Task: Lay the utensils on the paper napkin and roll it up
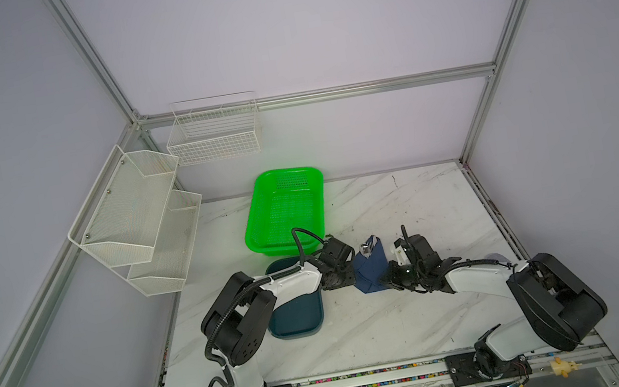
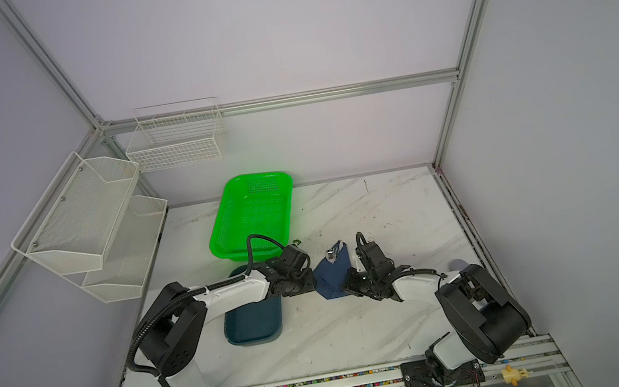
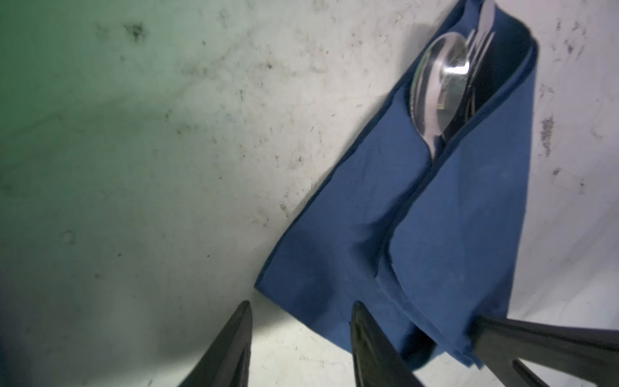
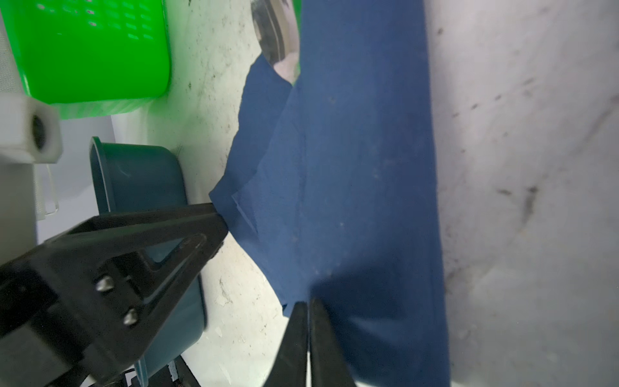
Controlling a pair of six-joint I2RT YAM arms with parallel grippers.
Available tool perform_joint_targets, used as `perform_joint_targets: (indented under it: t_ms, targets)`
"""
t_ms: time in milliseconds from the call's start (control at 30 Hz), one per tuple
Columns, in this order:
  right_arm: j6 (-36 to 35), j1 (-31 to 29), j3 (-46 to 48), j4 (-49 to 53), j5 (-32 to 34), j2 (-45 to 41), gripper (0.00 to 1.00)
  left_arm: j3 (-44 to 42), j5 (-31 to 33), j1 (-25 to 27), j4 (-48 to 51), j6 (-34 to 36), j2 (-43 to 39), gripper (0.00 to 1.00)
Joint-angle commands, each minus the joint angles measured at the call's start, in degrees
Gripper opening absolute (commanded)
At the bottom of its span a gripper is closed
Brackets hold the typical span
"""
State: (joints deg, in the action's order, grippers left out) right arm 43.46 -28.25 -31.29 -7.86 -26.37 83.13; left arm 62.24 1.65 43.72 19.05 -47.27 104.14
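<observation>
Soft, creased paper napkin [image 3: 452,234] sits pinched in right jaws; left jaws spread.

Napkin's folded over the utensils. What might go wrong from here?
1. The spoon and fork poke out of the napkin at its open end; tilting it could slide them out.
2. The flaps only overlap loosely; the open left gripper at the napkin's corner may drag one open.
</observation>
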Motion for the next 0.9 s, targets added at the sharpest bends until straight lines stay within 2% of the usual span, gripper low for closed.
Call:
perform_joint_targets:
  t_ms: [0,233,533,733,867]
  targets:
    - [0.54,-0.21,0.53,0.85,1.09,-1.14,0.09,0.0,3.27,0.39,-0.44,-1.42,0.49,0.45]
    - [0.22,-0.23,0.7,0.57,0.71,-0.08,0.09,-0.93,5.38,0.35,-2.7,-1.6,0.54,0.43]
    - [0.13,-0.19,0.69,0.34,0.86,0.85,0.09,-1.6,2.31,0.23,-6.68,-1.29,1.87,0.34]
    - [-0.05,-0.21,0.53,1.07,1.19,0.45,0.09,-2.56,3.07,0.31,-6.13,-2.85,1.37,0.33]
    - [-0.04,-0.26,0.6,1.03,1.2,0.41,0.09,-4.88,5.31,0.26,-5.28,-5.0,-1.22,0.38]
